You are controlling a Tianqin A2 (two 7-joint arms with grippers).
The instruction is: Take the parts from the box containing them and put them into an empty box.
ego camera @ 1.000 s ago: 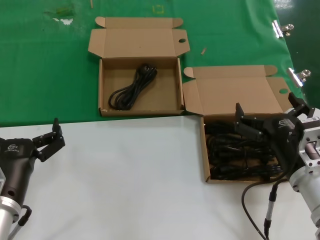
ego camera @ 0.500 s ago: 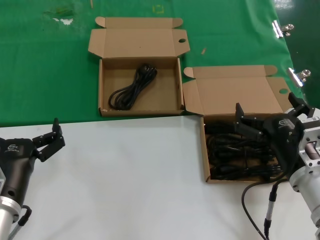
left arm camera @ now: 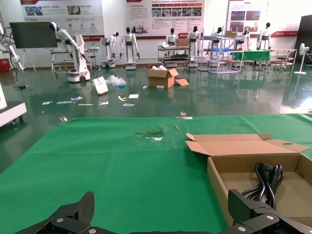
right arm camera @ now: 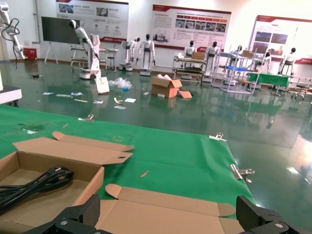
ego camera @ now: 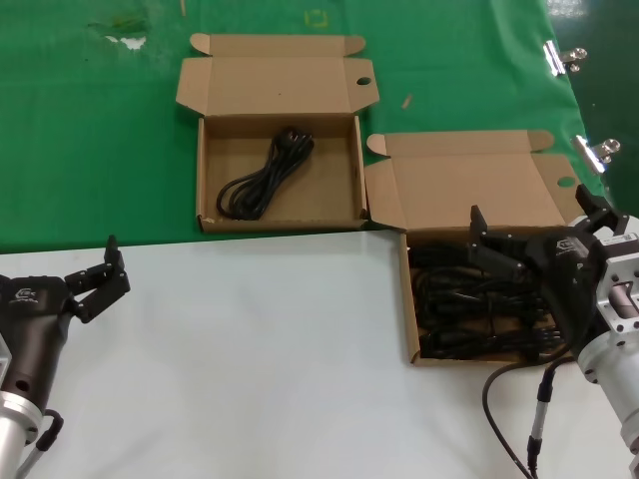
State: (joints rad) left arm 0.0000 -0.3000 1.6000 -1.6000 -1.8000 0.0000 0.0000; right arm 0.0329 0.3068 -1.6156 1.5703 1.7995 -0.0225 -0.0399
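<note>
Probably robot showroom: humanoid robots (left arm camera: 129, 44)

black left claw (ego camera: 100, 275), silver wrist cuffs, dangling black cable (ego camera: 519, 399).

At the lower left of the frame an open cardboard box (right arm camera: 58, 183) holds one black power cord (right arm camera: 29, 187). The lid of a second box (right arm camera: 170, 209) lies at the bottom centre. Two black fingertips (right arm camera: 80, 217) stand wide apart in the lower corners.

Two cardboard boxes (ego camera: 280, 170) — one power cord (ego camera: 266, 176) in the far box, uncountable tangle in the near.
</note>
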